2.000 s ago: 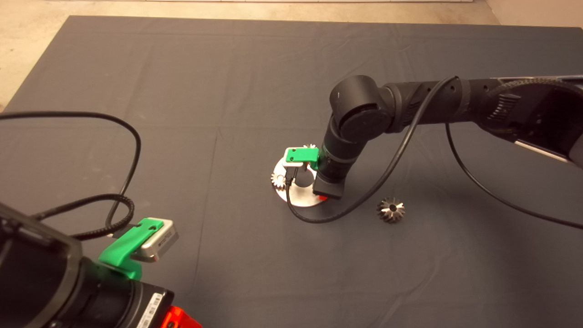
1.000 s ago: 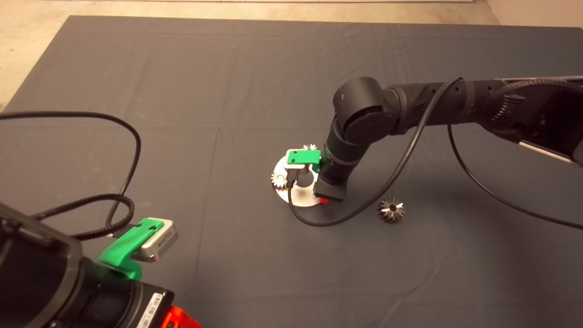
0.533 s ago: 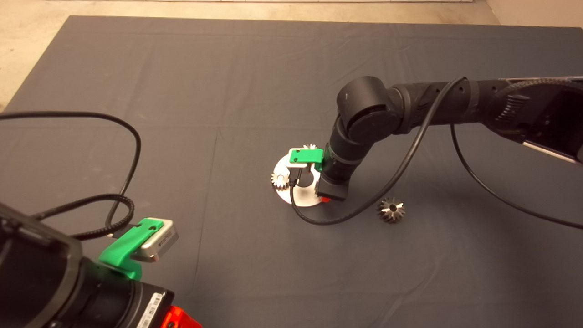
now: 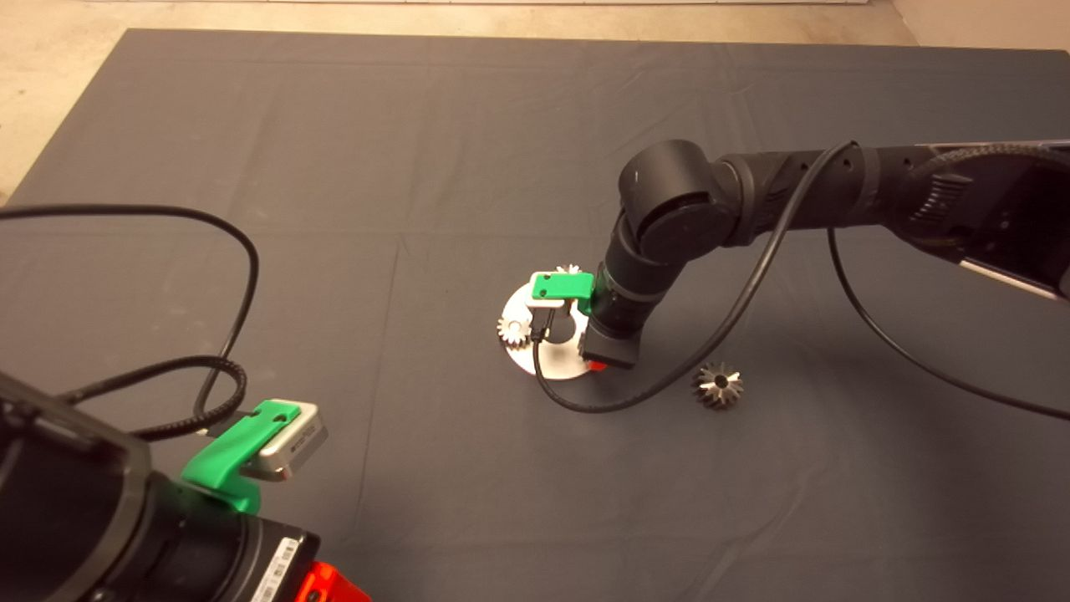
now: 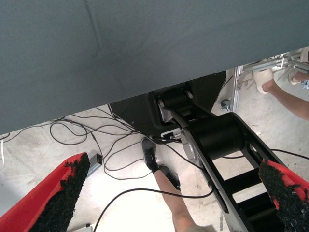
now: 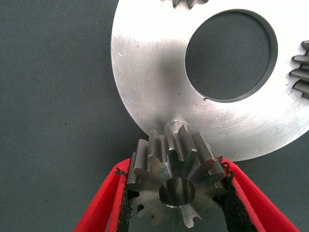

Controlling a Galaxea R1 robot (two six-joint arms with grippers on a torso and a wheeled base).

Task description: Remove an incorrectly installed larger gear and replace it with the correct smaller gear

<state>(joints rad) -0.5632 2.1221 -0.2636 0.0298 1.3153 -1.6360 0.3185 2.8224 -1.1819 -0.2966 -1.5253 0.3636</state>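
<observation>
The left hand (image 4: 318, 585) is waiting at the near left edge of the desk's dark mat (image 4: 351, 167), its fingers (image 5: 63, 193) spread wide with nothing between them; its wrist view is taking in the floor, cables and a person's leg (image 5: 174, 203). Right of centre, the larger gear (image 4: 717, 385) is lying alone on the mat. Just left of it, the right hand (image 6: 176, 193) is gripping the smaller gear (image 6: 176, 186) tight between its pads, holding it over a peg at the near right rim of the silvery round plate (image 6: 159, 87). Another small gear (image 4: 512, 331) is sitting on the plate's left edge.
</observation>
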